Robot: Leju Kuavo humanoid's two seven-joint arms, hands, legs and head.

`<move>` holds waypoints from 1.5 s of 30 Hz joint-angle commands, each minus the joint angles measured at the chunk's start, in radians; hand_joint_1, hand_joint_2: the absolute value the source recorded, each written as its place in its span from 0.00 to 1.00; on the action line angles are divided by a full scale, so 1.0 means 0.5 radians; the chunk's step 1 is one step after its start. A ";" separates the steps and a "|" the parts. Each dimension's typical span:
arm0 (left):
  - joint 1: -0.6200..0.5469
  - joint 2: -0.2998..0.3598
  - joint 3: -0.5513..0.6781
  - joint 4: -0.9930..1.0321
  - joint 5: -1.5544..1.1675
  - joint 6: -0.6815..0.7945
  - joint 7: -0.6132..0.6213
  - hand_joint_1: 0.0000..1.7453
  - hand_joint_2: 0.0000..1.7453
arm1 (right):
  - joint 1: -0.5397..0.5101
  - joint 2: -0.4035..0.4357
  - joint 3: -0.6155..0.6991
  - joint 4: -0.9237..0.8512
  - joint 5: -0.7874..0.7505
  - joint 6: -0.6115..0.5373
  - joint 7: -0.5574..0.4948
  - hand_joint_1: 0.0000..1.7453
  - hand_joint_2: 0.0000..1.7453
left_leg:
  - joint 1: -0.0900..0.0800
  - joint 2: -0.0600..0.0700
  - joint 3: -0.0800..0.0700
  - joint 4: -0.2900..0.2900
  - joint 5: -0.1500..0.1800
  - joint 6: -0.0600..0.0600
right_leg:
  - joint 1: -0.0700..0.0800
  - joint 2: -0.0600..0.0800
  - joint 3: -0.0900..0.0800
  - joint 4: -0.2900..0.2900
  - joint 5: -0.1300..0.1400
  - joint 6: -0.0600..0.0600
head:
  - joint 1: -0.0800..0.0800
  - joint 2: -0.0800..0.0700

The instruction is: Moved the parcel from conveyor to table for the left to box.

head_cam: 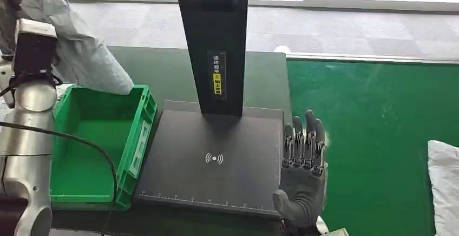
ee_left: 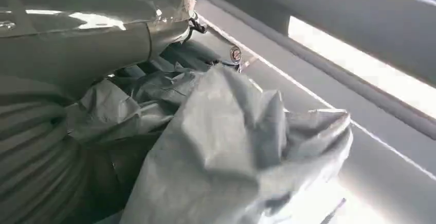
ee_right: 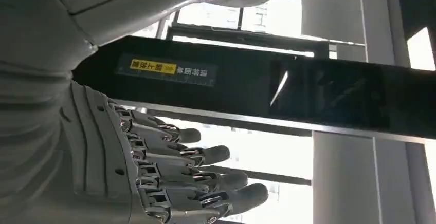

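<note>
The left hand [ee_left: 77,44] has the grey parcel [head_cam: 86,52] bunched up in its fingers and is holding it up over the back corner of the green crate [head_cam: 138,133], so the bag hangs down with its lower end just dipping past the crate's rim. Makes sense for the job: the crate is the box it's meant to land in, and holding it high like that lets the floppy plastic clear the wall before letting go. In the left wrist view the crumpled bag [ee_left: 226,147] covers most of what's under the thumb, so it's clearly clamped in there, not just resting. The crate itself looks bare inside, just green floor, nothing dropped in yet, so I'd call the boxing step about to happen rather than done. Right of the crate is the dark scanner plate [head_cam: 216,160] with its black post [head_cam: 214,41]. The right hand [head_cam: 303,165] sits at the plate's far edge from the crate, fingers straight and spread, holding nothing. Further out from the crate, on the green belt [head_cam: 368,128], a white bag [head_cam: 445,176] pokes in.
</note>
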 commanded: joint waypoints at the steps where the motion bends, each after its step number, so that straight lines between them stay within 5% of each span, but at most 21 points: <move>1: -0.319 0.028 0.106 0.308 0.009 -0.018 0.015 1.00 1.00 | -0.037 -0.037 0.020 0.082 -0.013 0.002 -0.006 0.00 1.00 | 0.001 -0.004 -0.003 -0.002 0.003 0.001 | 0.001 -0.003 -0.001 -0.003 0.002 0.003 | 0.000 0.000; 9: -0.404 0.035 0.129 0.339 0.048 -0.024 0.046 1.00 1.00 | -0.032 -0.039 0.014 0.078 -0.017 0.007 -0.006 0.00 1.00 | 0.002 -0.003 -0.006 0.001 0.002 0.000 | 0.001 -0.002 -0.003 -0.001 0.002 0.002 | 0.000 0.000; 11: -0.702 0.141 0.066 0.533 -0.052 -0.065 0.251 1.00 1.00 | -0.018 -0.033 -0.013 0.077 -0.023 0.062 -0.006 0.00 1.00 | 0.003 -0.004 -0.010 0.006 0.001 0.000 | 0.003 -0.003 -0.007 0.003 0.001 0.002 | 0.000 0.000; 15: -0.698 0.210 0.140 0.653 -0.011 -0.068 0.250 1.00 1.00 | -0.005 -0.039 -0.029 0.060 -0.027 0.073 -0.006 0.00 1.00 | 0.005 0.001 -0.012 0.004 0.003 -0.001 | 0.005 0.002 -0.011 0.002 0.004 0.001 | 0.001 0.000; 23: 0.062 0.198 0.531 0.778 0.365 0.000 -0.318 1.00 1.00 | 0.062 -0.061 -0.046 0.046 0.008 0.060 -0.006 0.00 1.00 | -0.004 0.009 0.008 -0.015 0.006 -0.001 | -0.002 0.010 0.002 -0.009 0.008 -0.001 | 0.001 0.000; 30: 0.164 0.161 0.571 0.732 0.417 -0.009 -0.371 1.00 1.00 | 0.063 -0.060 -0.048 0.057 0.006 0.058 -0.006 0.00 1.00 | 0.001 0.004 -0.003 -0.007 0.005 -0.001 | 0.002 0.005 -0.005 -0.005 0.006 0.000 | 0.000 0.000; 36: 0.914 -0.137 0.710 0.229 0.498 0.024 -0.486 1.00 1.00 | 0.024 -0.037 -0.068 0.094 0.001 0.096 -0.006 0.00 1.00 | -0.005 0.008 0.001 -0.010 0.004 0.000 | -0.005 0.010 -0.003 -0.005 0.004 0.000 | 0.000 0.000; 41: 1.186 -0.366 0.717 0.016 0.501 0.021 -0.502 1.00 1.00 | 0.020 -0.016 -0.092 0.114 -0.002 0.120 -0.006 0.00 1.00 | -0.006 0.007 0.000 -0.010 0.003 0.002 | -0.011 0.009 -0.004 -0.009 0.005 0.001 | 0.000 0.000; 45: 1.221 -0.392 0.716 -0.026 0.495 0.019 -0.496 1.00 1.00 | 0.014 -0.011 -0.098 0.121 -0.006 0.130 -0.006 0.00 1.00 | -0.004 0.007 -0.006 -0.003 0.001 0.002 | -0.009 0.008 -0.009 -0.004 0.004 0.000 | 0.000 0.000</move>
